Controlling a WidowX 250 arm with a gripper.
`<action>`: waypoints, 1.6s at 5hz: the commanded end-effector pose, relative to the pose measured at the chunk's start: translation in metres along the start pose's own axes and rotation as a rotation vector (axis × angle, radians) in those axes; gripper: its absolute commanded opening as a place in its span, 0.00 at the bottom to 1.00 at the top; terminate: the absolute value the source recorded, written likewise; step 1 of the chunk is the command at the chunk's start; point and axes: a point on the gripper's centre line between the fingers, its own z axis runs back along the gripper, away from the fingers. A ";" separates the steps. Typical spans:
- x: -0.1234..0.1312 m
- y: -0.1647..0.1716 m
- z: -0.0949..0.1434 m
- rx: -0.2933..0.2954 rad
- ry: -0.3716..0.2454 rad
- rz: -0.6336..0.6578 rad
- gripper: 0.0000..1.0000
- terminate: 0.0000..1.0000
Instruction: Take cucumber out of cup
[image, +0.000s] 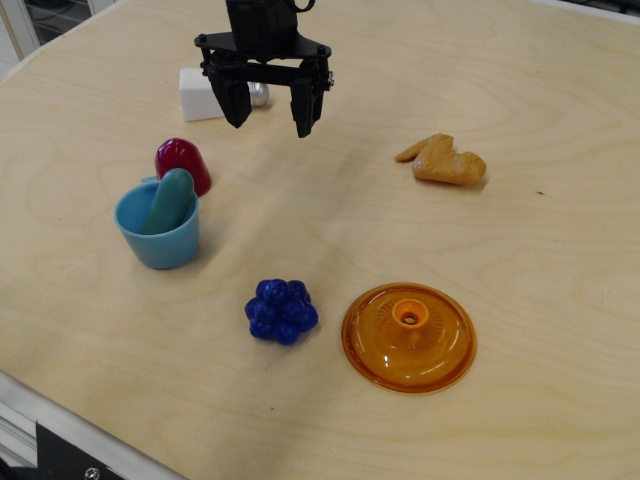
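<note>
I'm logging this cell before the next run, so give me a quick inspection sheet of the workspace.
Surface: light wooden table, no spills seen.
Job's things: cucumber leans inside the blue cup, top end sticking out.
Clutter: dark red dome toy behind the cup; blue berry cluster; orange lid; tan food toy; white block.
Grippers: gripper open, empty, above the table.
Cables: a bit of black cable at the top of the gripper.
Surroundings: metal frame edge at front.

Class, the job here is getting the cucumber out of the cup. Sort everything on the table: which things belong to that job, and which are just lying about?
Belong to the job:
cucumber, standing in the cup
cup
gripper, open, holding nothing

Just lying about:
dark red dome
blue berry cluster
orange lid
chicken piece
white block
</note>
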 end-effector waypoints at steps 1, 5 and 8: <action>0.000 0.000 0.000 0.000 0.000 0.000 1.00 0.00; -0.056 0.029 0.033 0.158 0.159 -0.165 1.00 0.00; -0.072 0.040 0.016 0.162 0.239 -0.183 1.00 0.00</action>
